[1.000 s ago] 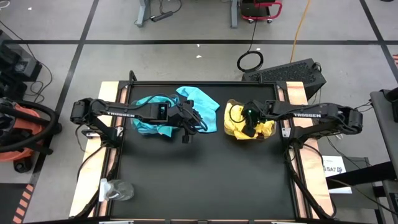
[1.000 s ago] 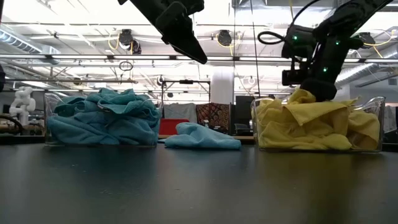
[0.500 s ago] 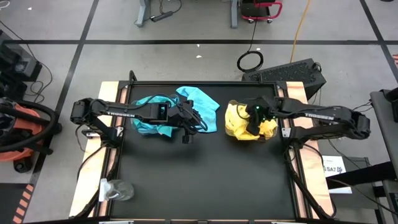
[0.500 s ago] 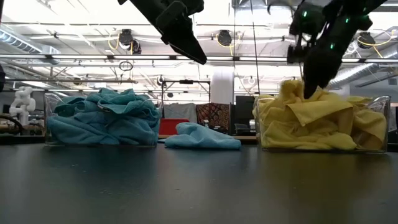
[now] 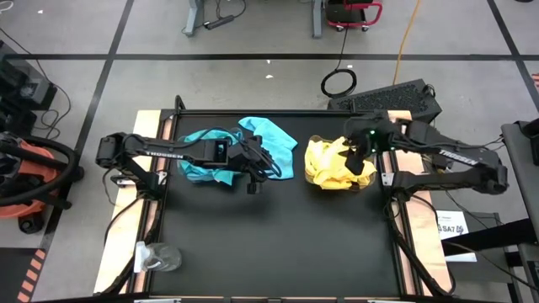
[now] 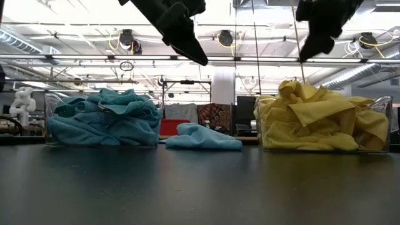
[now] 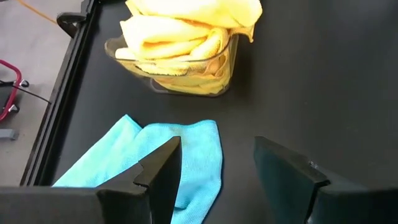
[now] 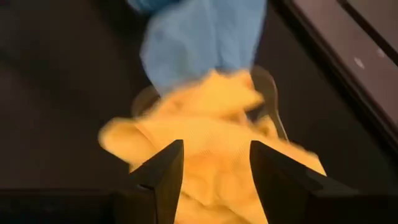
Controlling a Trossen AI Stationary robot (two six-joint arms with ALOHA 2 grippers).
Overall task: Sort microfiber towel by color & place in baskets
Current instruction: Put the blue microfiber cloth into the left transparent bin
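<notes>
STEP: yellows appear binned, one loose teal-blue microfiber towel [image 5: 271, 135] left to sort | LEFT: left gripper [image 7: 214, 171] hangs fingers apart, empty, towel just ahead on the black tabletop, calling for descent | RIGHT: right gripper [image 8: 211, 174] parted, empty, above yellow towels [image 6: 322, 119] heaped in clear plastic basket [image 6: 382, 106] | FAR: teal towels [image 6: 103, 119].

A clear plastic bottle [image 5: 157, 257] lay on the black table [image 5: 278, 244] well apart from both grippers, while an orange vacuum [image 5: 24, 181], a coiled cable [image 5: 338, 82] and a dark keyboard [image 5: 392, 97] sat beyond the table's edges.
</notes>
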